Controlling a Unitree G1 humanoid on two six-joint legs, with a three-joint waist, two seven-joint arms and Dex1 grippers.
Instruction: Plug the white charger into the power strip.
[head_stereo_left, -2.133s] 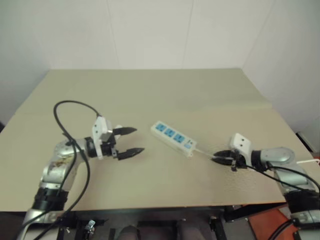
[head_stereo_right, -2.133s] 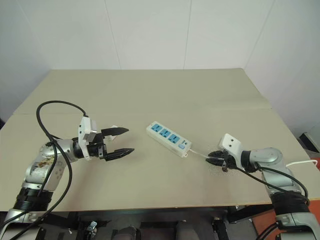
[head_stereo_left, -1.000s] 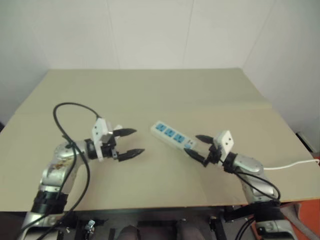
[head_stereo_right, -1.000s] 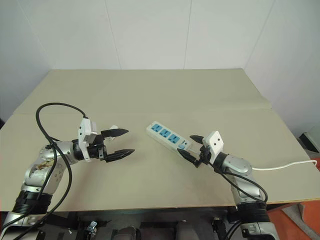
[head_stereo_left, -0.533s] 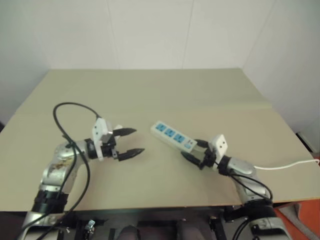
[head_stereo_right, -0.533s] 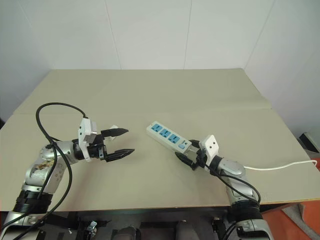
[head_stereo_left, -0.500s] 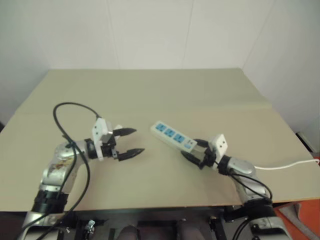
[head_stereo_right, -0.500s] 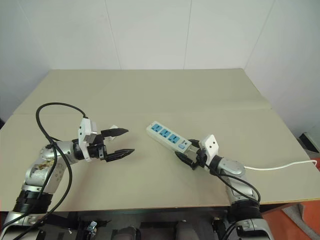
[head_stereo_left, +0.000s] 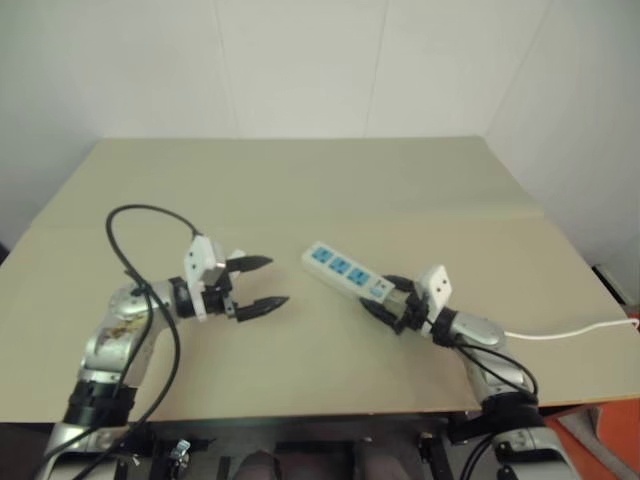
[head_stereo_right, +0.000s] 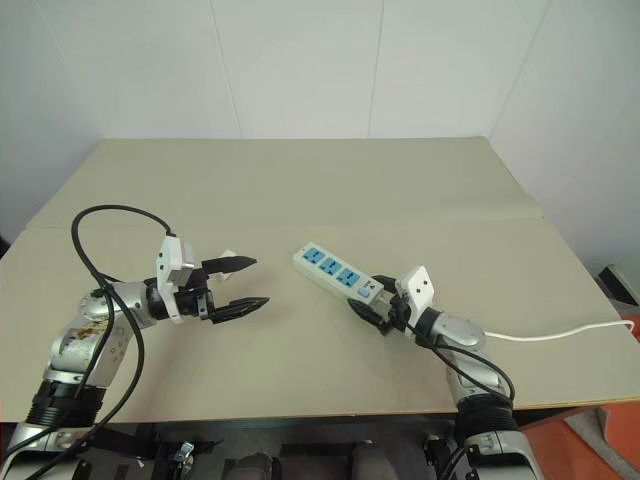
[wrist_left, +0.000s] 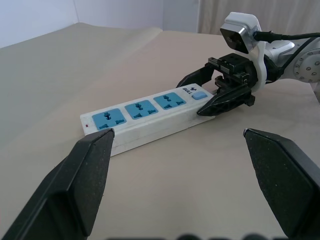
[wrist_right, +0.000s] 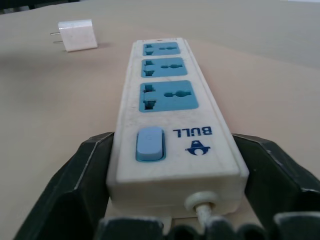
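Right pincer (head_stereo_right: 377, 308) has advanced to straddle power strip's (head_stereo_right: 337, 276) cord end.

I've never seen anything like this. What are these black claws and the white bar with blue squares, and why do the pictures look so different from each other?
It is a two-armed robot at a tan table. Two pictures look down from its head; the other two come from cameras on its wrists. The left gripper hangs open above the table, holding nothing. The right gripper has its two black fingers on either side of the cord end of the power strip, the white bar with three blue sockets and a switch. Whether it has clamped yet I cannot tell. The white charger, a small plug with two metal pins, lies on the table beyond the strip's far end, not yet plugged in.
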